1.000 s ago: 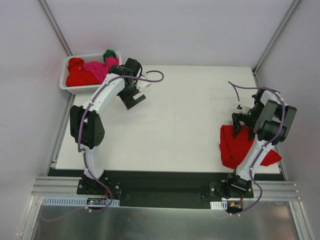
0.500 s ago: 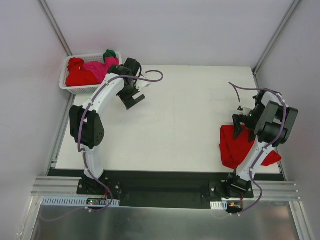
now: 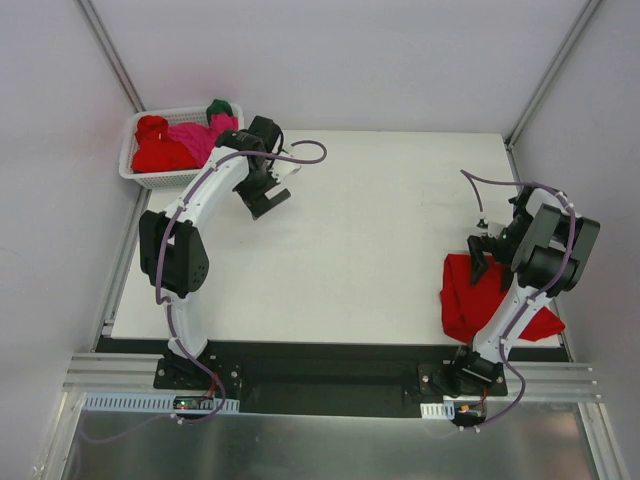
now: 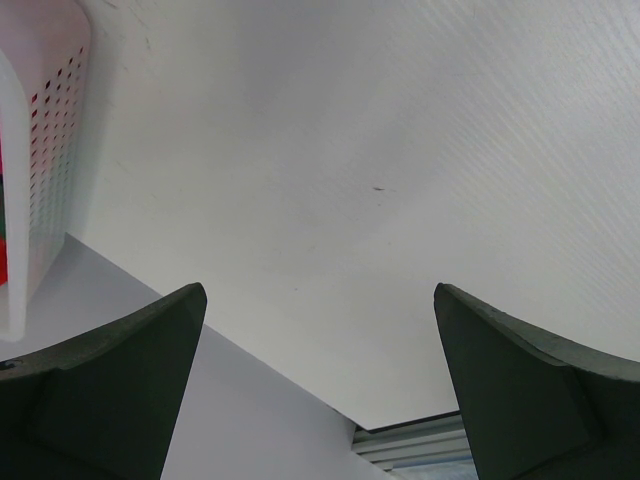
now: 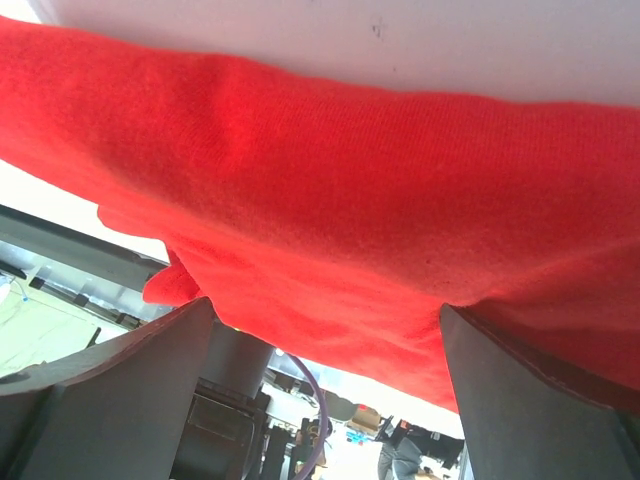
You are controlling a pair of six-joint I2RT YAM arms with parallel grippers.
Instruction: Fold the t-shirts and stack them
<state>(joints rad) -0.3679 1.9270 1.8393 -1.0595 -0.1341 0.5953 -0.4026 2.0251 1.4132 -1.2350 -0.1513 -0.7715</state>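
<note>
Basket [image 3: 150, 180] at the far-left corner of the table [image 3: 370, 230]: red, magenta and green t-shirts [image 3: 175, 145] heaped inside. Left jaws wide, empty, near it. Right jaws wide, empty, over one red t-shirt [image 3: 465, 300] bunched at right edge. Cloth soft, light, floppy; probably best to pinch a hem or shoulder.

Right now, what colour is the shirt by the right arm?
The shirt is bright red; right wrist view shows it best.

We lose part of red shirt [image 3: 466, 296] under right arm [image 3: 546, 250]. Basket [image 4: 48, 130] cut by left-wrist view's edge. Green shirt [image 3: 221, 106] mostly buried; we can't judge shape.
</note>
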